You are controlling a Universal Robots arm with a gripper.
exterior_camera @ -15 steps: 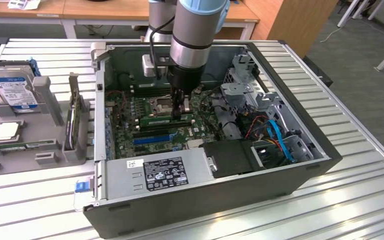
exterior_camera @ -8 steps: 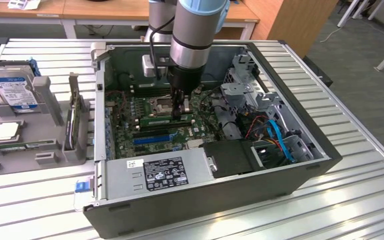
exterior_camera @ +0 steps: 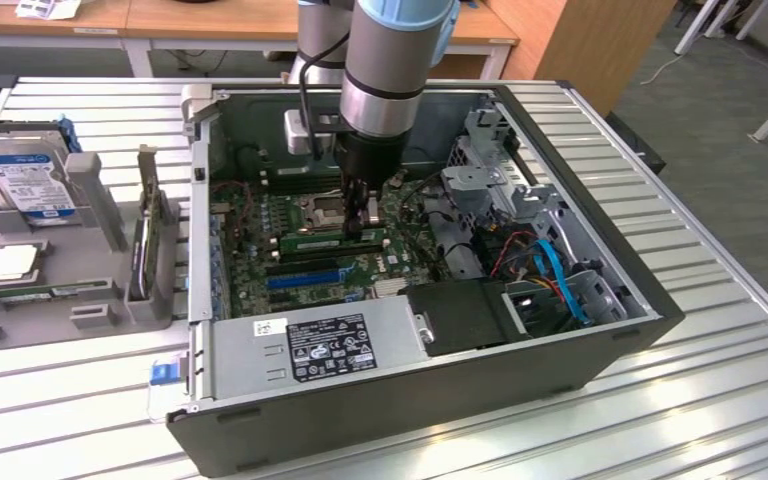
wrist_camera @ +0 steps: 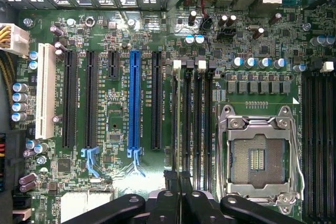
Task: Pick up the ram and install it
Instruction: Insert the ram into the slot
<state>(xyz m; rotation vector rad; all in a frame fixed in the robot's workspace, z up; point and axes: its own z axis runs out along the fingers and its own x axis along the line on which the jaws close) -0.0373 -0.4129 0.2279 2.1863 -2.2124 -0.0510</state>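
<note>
The ram [exterior_camera: 332, 241] is a long thin green stick standing on edge across the motherboard [exterior_camera: 257, 255], inside the open computer case [exterior_camera: 424, 420]. My gripper [exterior_camera: 360, 228] comes straight down onto its top edge, near its end at the exterior view's right. The dark fingers [wrist_camera: 169, 199] are pressed together, shut on the ram. In the wrist view the ram [wrist_camera: 177, 124] shows edge-on as a narrow line over the row of dark memory slots [wrist_camera: 197, 124]. I cannot tell whether it is seated in a slot or held just above one.
The metal CPU socket [wrist_camera: 257, 156] lies beside the memory slots, the long blue slot [wrist_camera: 135, 98] on their other side. The power supply [exterior_camera: 331, 345] and a drive cage with cables [exterior_camera: 544, 270] crowd the case. A grey rack [exterior_camera: 37, 290] holds a hard drive [exterior_camera: 17, 170] and a dark card [exterior_camera: 151, 240].
</note>
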